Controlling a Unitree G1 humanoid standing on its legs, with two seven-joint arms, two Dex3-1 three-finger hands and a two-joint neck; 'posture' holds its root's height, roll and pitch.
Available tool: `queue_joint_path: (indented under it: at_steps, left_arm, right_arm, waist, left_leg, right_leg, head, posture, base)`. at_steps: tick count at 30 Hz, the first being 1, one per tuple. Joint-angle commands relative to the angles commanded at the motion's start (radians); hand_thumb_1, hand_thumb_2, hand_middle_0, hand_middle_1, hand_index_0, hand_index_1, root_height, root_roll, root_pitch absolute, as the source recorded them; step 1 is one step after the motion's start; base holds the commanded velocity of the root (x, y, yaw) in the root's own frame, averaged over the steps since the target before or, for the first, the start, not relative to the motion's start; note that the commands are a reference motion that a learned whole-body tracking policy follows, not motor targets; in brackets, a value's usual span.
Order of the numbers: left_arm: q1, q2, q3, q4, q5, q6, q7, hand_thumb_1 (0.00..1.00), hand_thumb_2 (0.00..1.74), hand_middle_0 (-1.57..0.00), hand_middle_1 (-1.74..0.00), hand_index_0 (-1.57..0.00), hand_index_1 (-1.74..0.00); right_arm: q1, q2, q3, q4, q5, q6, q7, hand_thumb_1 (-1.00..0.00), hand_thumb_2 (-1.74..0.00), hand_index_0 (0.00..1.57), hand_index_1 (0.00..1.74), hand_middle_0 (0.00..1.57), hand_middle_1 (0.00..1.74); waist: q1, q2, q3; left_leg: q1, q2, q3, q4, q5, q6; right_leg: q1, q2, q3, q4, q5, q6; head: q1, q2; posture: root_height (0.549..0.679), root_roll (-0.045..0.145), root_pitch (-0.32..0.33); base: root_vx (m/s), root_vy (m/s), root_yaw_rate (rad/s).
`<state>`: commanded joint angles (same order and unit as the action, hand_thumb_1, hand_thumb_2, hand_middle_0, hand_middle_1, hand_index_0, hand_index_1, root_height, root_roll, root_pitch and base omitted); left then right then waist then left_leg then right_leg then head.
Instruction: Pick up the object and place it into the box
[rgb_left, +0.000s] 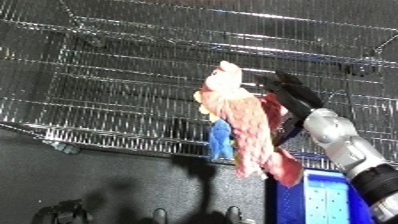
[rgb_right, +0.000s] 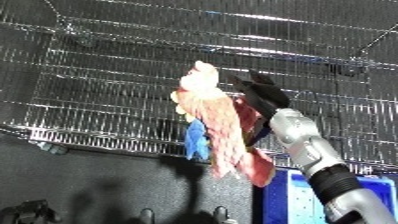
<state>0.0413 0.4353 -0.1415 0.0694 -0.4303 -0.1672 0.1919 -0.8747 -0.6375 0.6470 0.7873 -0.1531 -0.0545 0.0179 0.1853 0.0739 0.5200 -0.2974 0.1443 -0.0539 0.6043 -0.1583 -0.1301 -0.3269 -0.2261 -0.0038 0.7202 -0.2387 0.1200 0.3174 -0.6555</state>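
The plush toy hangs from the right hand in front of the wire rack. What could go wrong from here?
1. The right hand holds the pink and orange plush toy only near its upper part; the long lower part dangles and may slip out.
2. The toy hangs close to the wire rack, so it may snag there.
3. The blue bin shows only at the lower right edge, so a release here would probably miss it.
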Motion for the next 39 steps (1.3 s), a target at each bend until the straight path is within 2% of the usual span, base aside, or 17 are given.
queue_joint_path:
  at_steps: [15,27,35,39]
  left_arm:
    - [-0.007,-0.010,-0.008,-0.001,0.005,-0.004,0.013,1.00,1.74,-1.57,-1.74,-1.57,-1.74]
    - [-0.005,-0.021,0.009,-0.001,0.009,-0.012,0.019,1.00,1.74,-1.57,-1.74,-1.57,-1.74]
    - [-0.004,-0.020,0.016,0.002,0.001,-0.016,0.018,1.00,1.74,-1.57,-1.74,-1.57,-1.74]
    - [-0.004,-0.018,0.019,0.003,-0.009,-0.016,0.015,1.00,1.74,-1.57,-1.74,-1.57,-1.74]
  right_arm:
    - [-0.027,0.083,0.022,0.057,-0.004,0.001,-0.007,0.00,0.00,0.00,0.00,0.00,0.00]
    - [-0.015,0.158,0.039,0.078,-0.010,-0.001,0.012,-0.60,-1.04,0.94,1.04,0.94,1.04]
    - [-0.016,0.170,0.033,0.093,-0.016,0.003,0.004,-1.00,-1.74,1.57,1.74,1.57,1.74]
    - [-0.023,0.163,0.030,0.099,-0.021,0.010,-0.004,-1.00,-1.74,1.57,1.74,1.57,1.74]
  waist:
    - [0.009,0.011,0.000]
    - [0.000,0.008,0.000]
    - [-0.004,0.003,0.000]
    - [-0.004,0.001,0.000]
  left_leg:
    - [-0.011,-0.001,-0.002,-0.003,-0.003,0.0003]
    - [-0.007,0.006,0.003,-0.009,-0.006,0.0002]
    - [-0.002,0.008,0.004,-0.013,-0.005,-0.0006]
    - [0.006,0.008,0.006,-0.020,-0.003,-0.0019]
  right_leg:
    - [-0.012,-0.0019,-0.002,0.004,-0.008,0.0002]
    - [-0.013,0.0026,-0.003,0.002,-0.015,-0.0014]
    - [-0.008,0.0042,-0.002,0.000,-0.017,-0.0015]
    - [-0.002,0.0037,-0.002,-0.003,-0.018,-0.0008]
  head:
    - [0.003,0.005]
    - [-0.021,0.002]
    - [-0.024,0.007]
    - [-0.021,0.014]
  posture:
    - [0.636,0.035,-0.075]
    - [0.637,0.036,-0.071]
    - [0.637,0.037,-0.073]
    - [0.637,0.037,-0.076]
  base:
    - [0.010,0.005,0.006]
    - [0.004,0.003,-0.019]
    - [-0.005,0.003,-0.013]
    - [-0.012,-0.002,0.003]
